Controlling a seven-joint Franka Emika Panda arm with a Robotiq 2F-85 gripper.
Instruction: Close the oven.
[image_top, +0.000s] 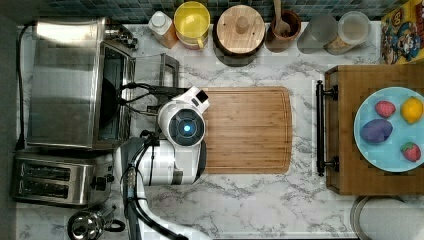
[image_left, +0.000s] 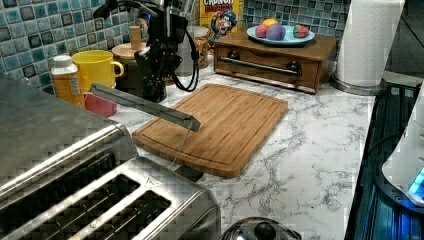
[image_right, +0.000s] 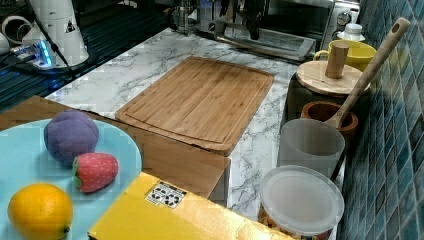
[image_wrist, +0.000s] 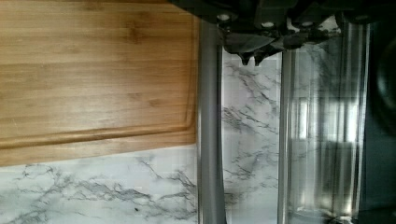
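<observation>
Top view lays out a white marble surface backed by blue-green mosaic tile. Along the wall stand a yellow mug, a dark canister with a wooden lid, a wooden cup holding a spoon, a frosted container and a lidded clear jar. At the top view's right, a wooden box carries a pale blue plate with two strawberries, an orange and a purple fruit. A bamboo cutting board lies mid-surface. The oven sits at the top view's left, its glass door hanging open, roughly level, with the bar handle just beside the board's edge. A two-slot toaster stands next to the oven. My jaws hang above the door by the handle; they are almost closed.
</observation>
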